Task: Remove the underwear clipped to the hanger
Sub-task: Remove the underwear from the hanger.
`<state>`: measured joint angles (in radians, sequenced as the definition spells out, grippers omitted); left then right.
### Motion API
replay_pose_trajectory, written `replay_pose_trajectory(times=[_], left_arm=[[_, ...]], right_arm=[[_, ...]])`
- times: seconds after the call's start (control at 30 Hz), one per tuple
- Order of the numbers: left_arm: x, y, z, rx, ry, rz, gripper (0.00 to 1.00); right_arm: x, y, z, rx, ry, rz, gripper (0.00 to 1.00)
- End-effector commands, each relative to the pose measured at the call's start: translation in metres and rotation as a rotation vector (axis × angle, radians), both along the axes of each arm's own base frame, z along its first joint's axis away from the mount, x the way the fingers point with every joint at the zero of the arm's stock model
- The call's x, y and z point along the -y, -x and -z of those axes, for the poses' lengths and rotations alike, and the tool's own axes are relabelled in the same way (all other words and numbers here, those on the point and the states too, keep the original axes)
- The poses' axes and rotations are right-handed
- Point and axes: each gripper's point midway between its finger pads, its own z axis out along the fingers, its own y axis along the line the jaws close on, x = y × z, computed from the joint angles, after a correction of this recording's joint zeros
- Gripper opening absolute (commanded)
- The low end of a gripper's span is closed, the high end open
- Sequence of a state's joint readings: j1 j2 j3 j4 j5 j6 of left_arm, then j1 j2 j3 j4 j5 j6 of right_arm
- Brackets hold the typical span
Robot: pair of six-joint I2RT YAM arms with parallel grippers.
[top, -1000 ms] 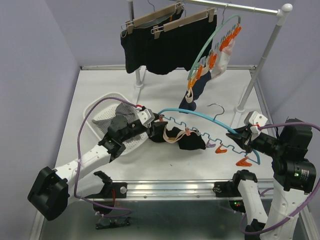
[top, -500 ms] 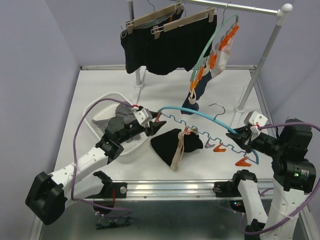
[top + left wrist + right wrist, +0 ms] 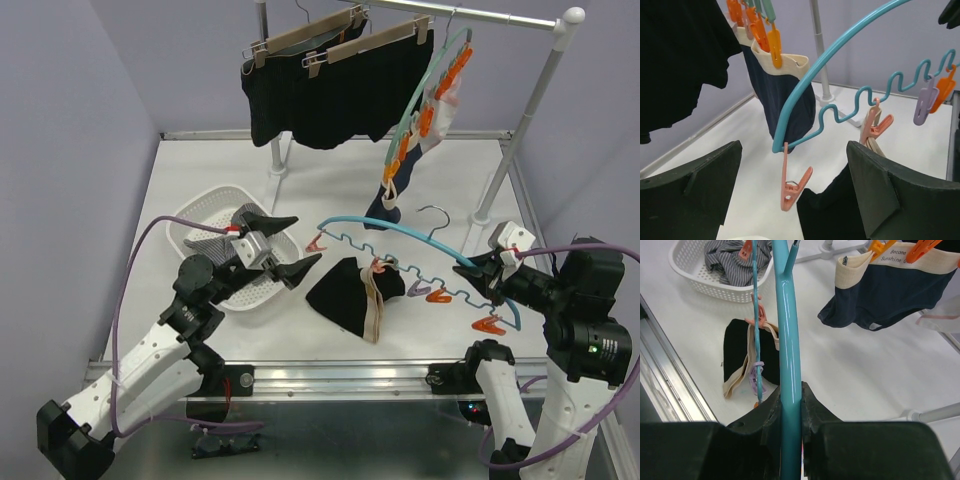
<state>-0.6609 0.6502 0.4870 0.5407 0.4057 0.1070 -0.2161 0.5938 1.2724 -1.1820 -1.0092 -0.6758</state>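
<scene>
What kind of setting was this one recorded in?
Most likely a lab test cell staged as a laundry corner, not a home: plain lilac walls box in a white table, a clothes rail with clipped black shorts stands on it, and a white basket holds grey striped cloth.

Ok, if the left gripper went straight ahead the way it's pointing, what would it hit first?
Most likely the pink clip hanging from the tip of the blue hanger. In the wrist view it sits right between the open jaws of the left gripper, though depth is hard to judge.
</scene>
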Motion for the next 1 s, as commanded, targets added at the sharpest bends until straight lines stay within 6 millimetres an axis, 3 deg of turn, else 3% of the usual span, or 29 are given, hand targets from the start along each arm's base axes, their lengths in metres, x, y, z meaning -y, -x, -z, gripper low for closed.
replay_pose_trajectory(times=[0.0, 0.1, 0.13, 0.47, 0.8, 0.97], left_arm=[[0.014, 0.018, 0.007, -0.062, 0.012, 0.121, 0.96], [0.031, 0.027, 0.01, -0.094, 0.016, 0.18, 0.93], [0.042, 0.04, 0.011, -0.102, 0.013, 0.228, 0.92], [0.098, 0.064, 0.021, -0.097, -0.04, 0.263, 0.91], [0.132, 0.031, 0.04, -0.133, 0.004, 0.105, 0.91], [0.136, 0.018, 0.036, -0.121, 0.051, 0.021, 0.91]], right_arm=[[-0.002, -0.004, -0.009, 0.047, -0.012, -0.01, 0.01], [-0.001, -0.006, -0.008, 0.043, -0.013, -0.005, 0.01], [-0.001, -0.006, -0.008, 0.044, -0.013, -0.002, 0.01], [0.001, -0.007, -0.004, 0.035, -0.017, 0.009, 0.01], [0.001, -0.006, -0.003, 0.035, -0.018, 0.011, 0.01], [0.001, -0.006, -0.002, 0.036, -0.016, 0.015, 0.0]])
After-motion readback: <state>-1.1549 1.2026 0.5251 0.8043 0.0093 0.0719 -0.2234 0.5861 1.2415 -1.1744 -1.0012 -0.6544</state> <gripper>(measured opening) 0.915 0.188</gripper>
